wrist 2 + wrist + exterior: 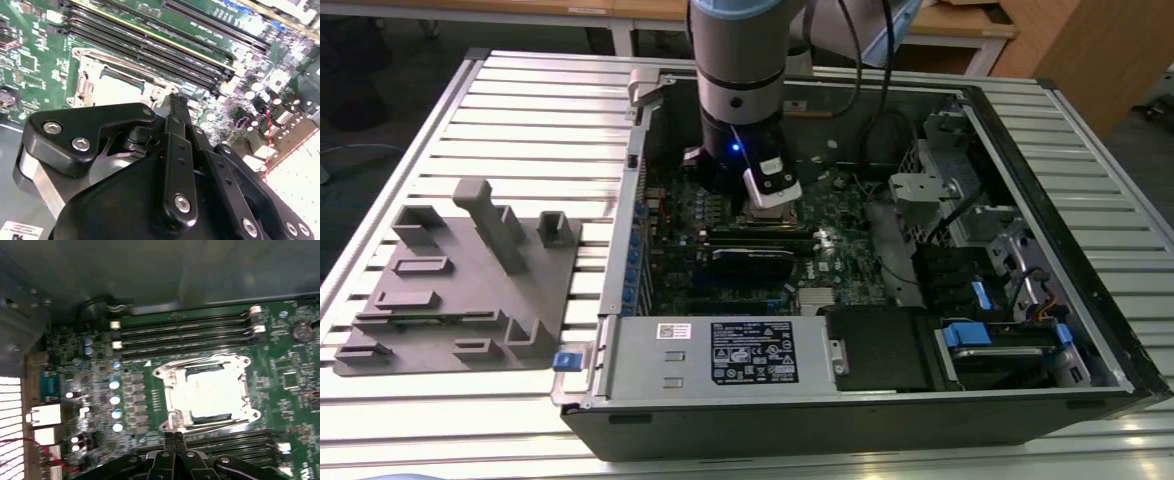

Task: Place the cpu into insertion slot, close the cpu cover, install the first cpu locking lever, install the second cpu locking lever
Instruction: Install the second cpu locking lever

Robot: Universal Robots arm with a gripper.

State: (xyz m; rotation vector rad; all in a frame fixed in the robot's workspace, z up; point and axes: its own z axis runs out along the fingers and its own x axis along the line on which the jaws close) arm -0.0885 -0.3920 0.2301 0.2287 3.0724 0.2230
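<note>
Beside the closed cpu cover hangs the pinched-together pincer

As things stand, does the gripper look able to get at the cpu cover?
Probably yes. The gripper sits right at the edge of the cpu cover, which lies flat over the cpu, with nothing between them.

Open room is lying above the cpu cover; memory slots are flanking it on two sides, and the end effector is crowding one edge.
</note>
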